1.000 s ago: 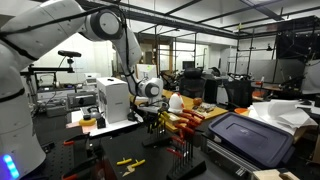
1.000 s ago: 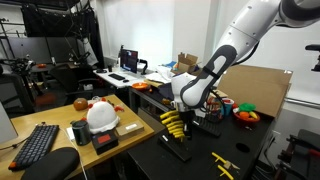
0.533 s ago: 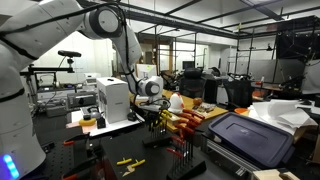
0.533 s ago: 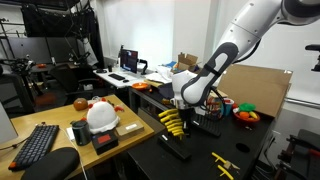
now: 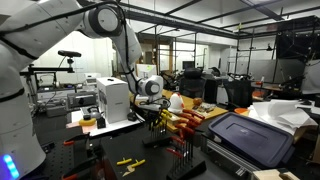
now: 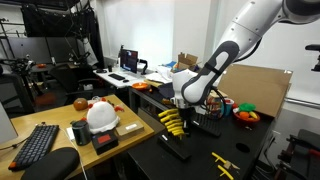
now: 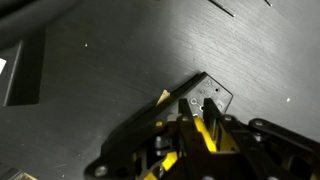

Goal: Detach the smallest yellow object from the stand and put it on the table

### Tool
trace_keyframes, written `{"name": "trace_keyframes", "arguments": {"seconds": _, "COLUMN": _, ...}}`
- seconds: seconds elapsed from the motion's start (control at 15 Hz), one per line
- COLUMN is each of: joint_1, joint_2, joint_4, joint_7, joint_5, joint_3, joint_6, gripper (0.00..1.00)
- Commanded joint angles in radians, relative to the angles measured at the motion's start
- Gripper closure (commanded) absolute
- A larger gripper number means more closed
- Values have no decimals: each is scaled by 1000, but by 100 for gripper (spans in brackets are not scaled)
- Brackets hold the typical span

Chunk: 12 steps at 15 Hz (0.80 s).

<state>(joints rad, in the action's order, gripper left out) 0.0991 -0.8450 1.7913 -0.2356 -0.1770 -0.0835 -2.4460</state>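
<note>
Hovering barely shifted since a second ago, the gripper (image 6: 181,108) sits over the stand (image 6: 177,148) mid-desk (image 6: 130,162), a yellow tool (image 7: 205,135) still racked between its fingers; grip only slightly open, so detaching looks undone.

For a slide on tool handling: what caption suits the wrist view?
Gripper poised over the stand, a yellow-handled tool right beneath it, dark table all around.

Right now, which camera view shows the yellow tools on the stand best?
An exterior view: the yellow tools show as a full row on the stand. In an exterior view, mostly red handles show. The wrist view catches only parts of the yellow handles, close up.
</note>
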Motion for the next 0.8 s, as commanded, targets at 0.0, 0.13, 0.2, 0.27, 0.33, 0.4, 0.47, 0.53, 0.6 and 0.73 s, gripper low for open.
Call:
{"name": "trace_keyframes", "arguments": {"seconds": 0.0, "joint_1": 0, "joint_2": 41, "joint_4": 37, "joint_7": -8, "joint_5": -16, "joint_3": 0, "joint_6": 5, "gripper": 68}}
{"name": "trace_keyframes", "arguments": {"seconds": 0.13, "joint_1": 0, "joint_2": 41, "joint_4": 37, "joint_7": -7, "joint_5": -19, "joint_3": 1, "joint_6": 7, "gripper": 42}}
{"name": "trace_keyframes", "arguments": {"seconds": 0.2, "joint_1": -1, "joint_2": 41, "joint_4": 37, "joint_7": -7, "joint_5": -18, "joint_3": 1, "joint_6": 7, "gripper": 36}}
{"name": "trace_keyframes", "arguments": {"seconds": 0.27, "joint_1": -3, "joint_2": 41, "joint_4": 37, "joint_7": -9, "joint_5": -16, "joint_3": -2, "joint_6": 7, "gripper": 28}}
{"name": "trace_keyframes", "arguments": {"seconds": 0.33, "joint_1": -4, "joint_2": 42, "joint_4": 38, "joint_7": -11, "joint_5": -16, "joint_3": -3, "joint_6": 7, "gripper": 21}}
{"name": "trace_keyframes", "arguments": {"seconds": 0.4, "joint_1": -6, "joint_2": 43, "joint_4": 38, "joint_7": -18, "joint_5": -16, "joint_3": -5, "joint_6": 7, "gripper": 14}}
{"name": "trace_keyframes", "arguments": {"seconds": 0.47, "joint_1": -6, "joint_2": 41, "joint_4": 36, "joint_7": -21, "joint_5": -17, "joint_3": -6, "joint_6": 11, "gripper": 6}}
{"name": "trace_keyframes", "arguments": {"seconds": 0.53, "joint_1": -7, "joint_2": 39, "joint_4": 33, "joint_7": -24, "joint_5": -16, "joint_3": -8, "joint_6": 15, "gripper": 1}}
{"name": "trace_keyframes", "arguments": {"seconds": 0.6, "joint_1": -8, "joint_2": 38, "joint_4": 33, "joint_7": -26, "joint_5": -16, "joint_3": -8, "joint_6": 16, "gripper": 0}}
{"name": "trace_keyframes", "arguments": {"seconds": 0.73, "joint_1": -9, "joint_2": 35, "joint_4": 31, "joint_7": -13, "joint_5": -3, "joint_3": -12, "joint_6": 12, "gripper": 0}}
